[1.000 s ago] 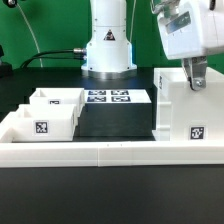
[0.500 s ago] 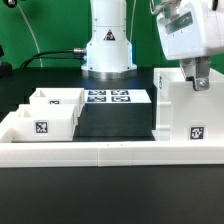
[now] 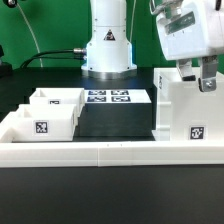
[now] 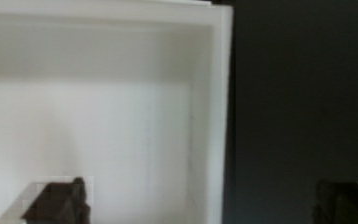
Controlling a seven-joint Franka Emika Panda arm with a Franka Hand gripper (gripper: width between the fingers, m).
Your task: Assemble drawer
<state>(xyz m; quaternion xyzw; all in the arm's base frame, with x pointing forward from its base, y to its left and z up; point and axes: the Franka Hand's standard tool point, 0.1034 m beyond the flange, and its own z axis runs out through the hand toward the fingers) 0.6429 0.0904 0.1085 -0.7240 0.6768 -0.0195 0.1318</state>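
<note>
Black tabletop point(image 3: 105, 190) under drawer housing point(image 3: 190, 112); green backdrop point(image 3: 45, 25)

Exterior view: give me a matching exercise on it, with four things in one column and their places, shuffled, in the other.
Things:
1. housing
2. trays
3. marker board
4. border wall

Places:
A. runs along the front, nearest the camera
B. at the exterior view's left
C. at the exterior view's right, standing tallest
D. lies flat in the middle, in front of the arm's base

Pairs: 1-C; 2-B; 3-D; 4-A
</note>
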